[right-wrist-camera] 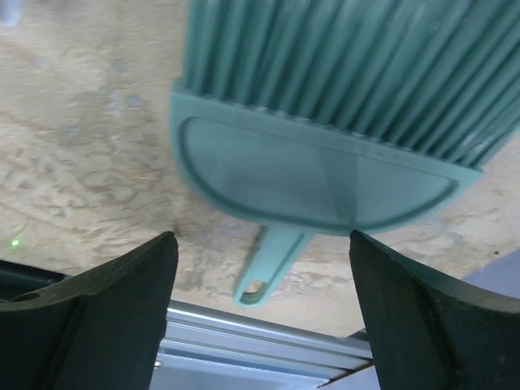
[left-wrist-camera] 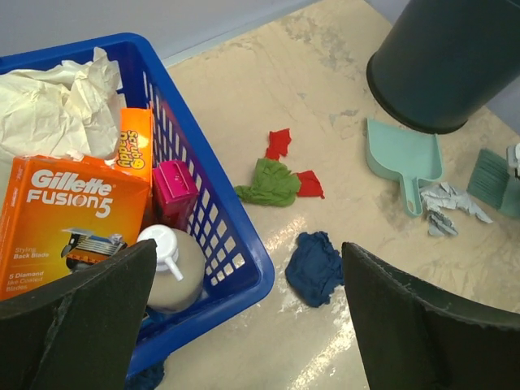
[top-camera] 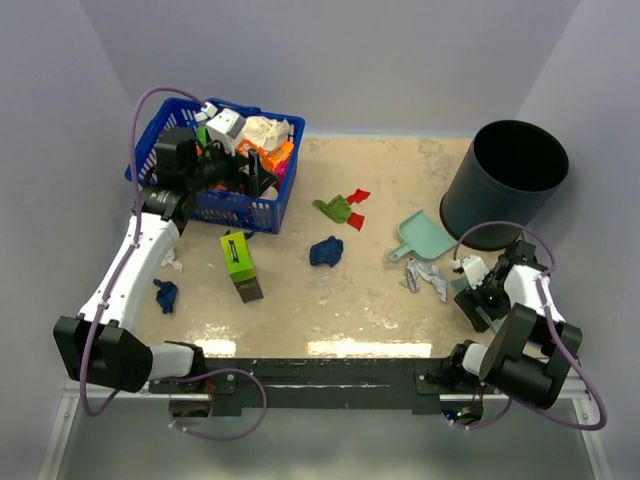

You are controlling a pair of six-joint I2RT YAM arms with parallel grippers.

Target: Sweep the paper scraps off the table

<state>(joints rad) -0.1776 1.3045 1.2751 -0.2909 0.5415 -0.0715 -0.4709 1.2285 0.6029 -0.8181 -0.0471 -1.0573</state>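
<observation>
Right claw (right-wrist-camera: 260, 237) gaping wide above teal brush (right-wrist-camera: 325, 179), no grip. Left claw (left-wrist-camera: 248, 246) fully open, empty, at blue basket (left-wrist-camera: 252, 280).

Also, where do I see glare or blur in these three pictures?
Top external: white glare strips on the table near its front edge. Left wrist: sharp, with a pale sheen beside the dark blue scrap. Right wrist: the teal brush is very near and slightly soft.
</observation>
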